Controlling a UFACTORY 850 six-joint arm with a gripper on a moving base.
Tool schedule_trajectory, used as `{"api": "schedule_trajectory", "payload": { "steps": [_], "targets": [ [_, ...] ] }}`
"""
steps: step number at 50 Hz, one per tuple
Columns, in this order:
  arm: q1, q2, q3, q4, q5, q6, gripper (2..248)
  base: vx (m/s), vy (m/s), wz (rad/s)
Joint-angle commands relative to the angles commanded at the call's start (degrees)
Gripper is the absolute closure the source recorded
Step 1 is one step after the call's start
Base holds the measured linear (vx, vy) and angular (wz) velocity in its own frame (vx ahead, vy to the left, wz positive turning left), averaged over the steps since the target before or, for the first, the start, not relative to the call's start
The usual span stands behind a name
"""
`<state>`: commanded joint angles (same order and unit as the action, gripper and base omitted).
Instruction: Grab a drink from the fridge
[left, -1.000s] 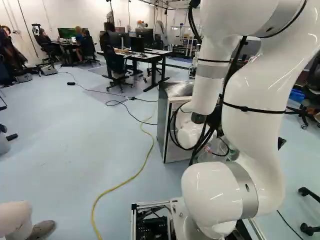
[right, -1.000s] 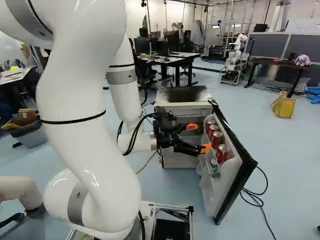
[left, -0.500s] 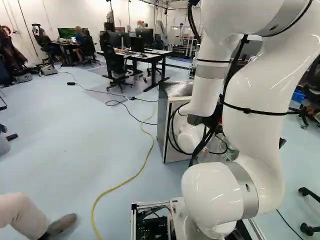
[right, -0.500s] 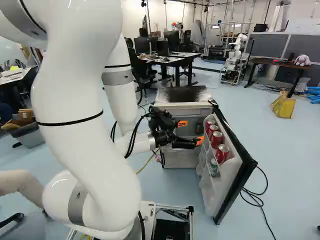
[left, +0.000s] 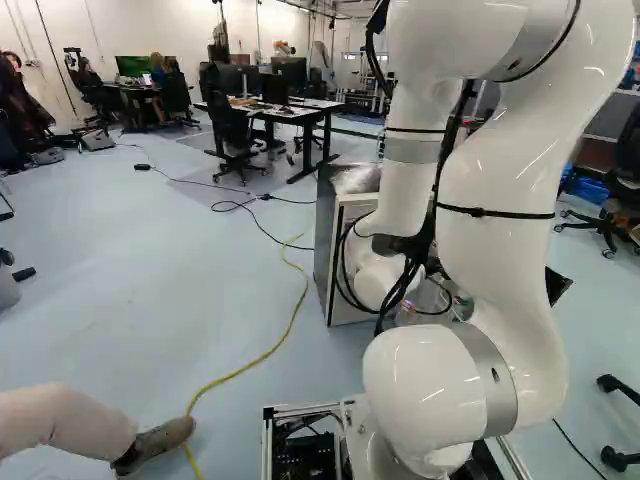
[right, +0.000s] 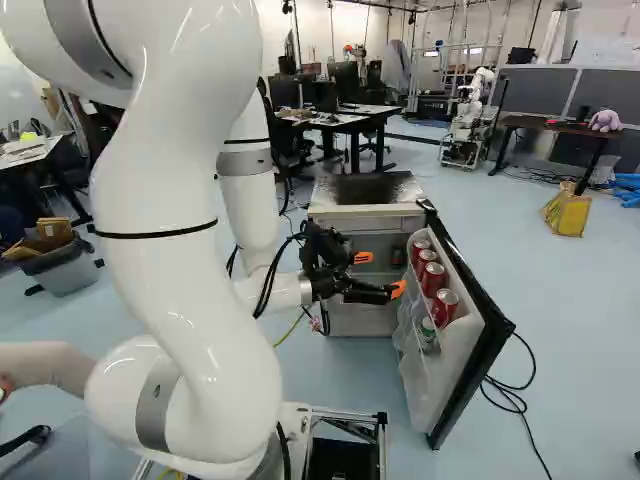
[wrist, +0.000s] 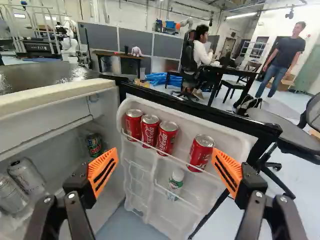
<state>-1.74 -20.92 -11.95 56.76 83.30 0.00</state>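
Observation:
In the right base view my gripper (right: 381, 273) hangs in front of the open fridge (right: 370, 210), to the left of its door (right: 470, 350). Seen from the wrist, the gripper (wrist: 165, 162) is open, with nothing held. Ahead of it, several red cans (wrist: 167, 137) stand in the door's upper rack; one (wrist: 201, 151) sits apart, near the finger on the door's outer side. A small green-labelled bottle (wrist: 175, 184) is in the rack below. Inside the fridge are a dark can (wrist: 94, 144) and silver cans (wrist: 26, 176), beyond the other finger.
A person's leg and shoe (left: 155, 445) are close to the base, by the yellow cable (left: 245, 366). The fridge top (right: 368, 189) lies beyond the gripper. Black cables (right: 512, 398) run on the floor beside the door. Another robot (right: 468, 120) stands far back.
My gripper has drawn back from the door racks towards the left of the right base view, then dropped slightly. In the left base view the person's leg has moved further in.

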Motion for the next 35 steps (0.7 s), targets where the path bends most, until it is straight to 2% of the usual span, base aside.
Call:
{"api": "schedule_trajectory", "payload": {
  "steps": [20,35],
  "targets": [
    [0.06,-5.37,-1.54,0.30,0.00,0.00,3,0.000,0.000,0.000],
    [0.13,-6.28,-1.93,2.96,-0.11,0.00,3,0.000,0.000,0.000]
  ]
}}
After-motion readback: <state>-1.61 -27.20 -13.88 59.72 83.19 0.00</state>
